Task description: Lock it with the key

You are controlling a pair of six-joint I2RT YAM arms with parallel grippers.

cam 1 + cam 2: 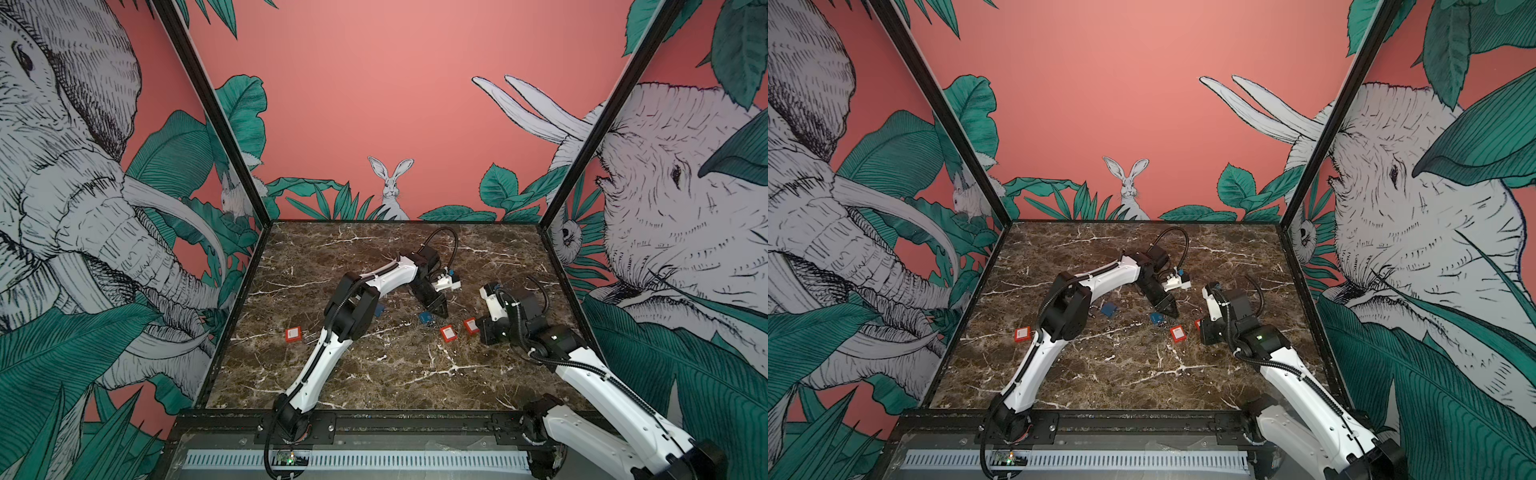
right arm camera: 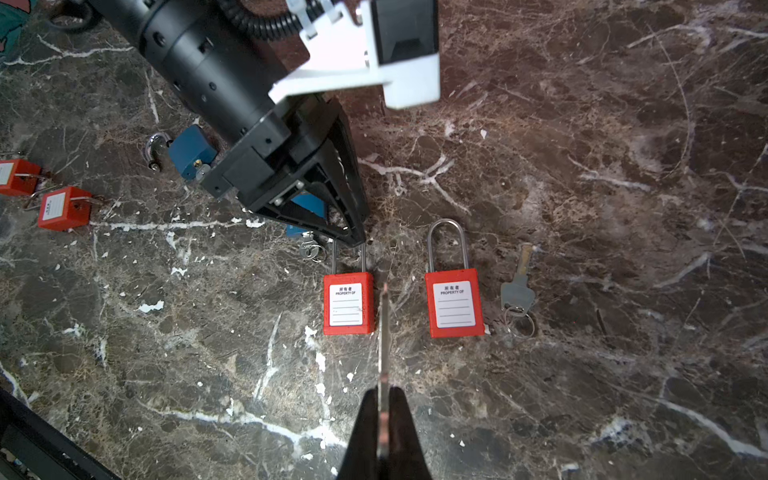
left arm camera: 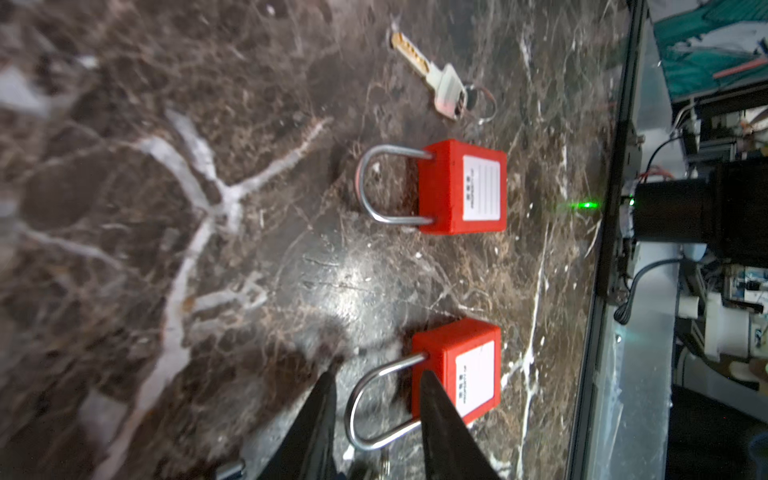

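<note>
Marble table (image 1: 374, 374): dark brown with white veins. Every padlock and loose key lies flat on it.
Left red padlock (image 1: 293, 333): sits beside another red one on the left side, well apart from both arms.
Blue padlock (image 1: 1108, 309): left of centre, beside the left arm's elbow.
Second blue padlock (image 1: 426, 318): at centre, just left of the left gripper's tips.
Left gripper (image 3: 377, 374): reaches across to the centre. Its fingers stand partly apart on either side of a steel shackle (image 3: 351, 415) and pinch nothing.
Target red padlock (image 2: 348, 307): right of centre, label up, with the shackle pointing far and the body toward the near edge.
Held key (image 2: 384, 332): a thin blade seen edge-on, pointing far, just right of the target's body.
Right gripper (image 2: 383, 395): closed tight on the key's head, on the near side of the target.
Second red padlock (image 2: 455, 307): just right of the target and parallel to it, with both shackle legs seated in the body.
Spare key (image 2: 517, 291): on a ring, flat on the table just right of that padlock.
Handling: the target looks like a light, rigid plastic body on a stiff steel loop. It will probably skate on the polished table when the key pushes in. The loop is round and slippery, so the flat sides of the body should give the steadier hold. The keyhole probably sits in the near end of the body, hidden here.
Key grip: the blade is thin and can twist between the pads, so it is best pinched across the flat head.
</note>
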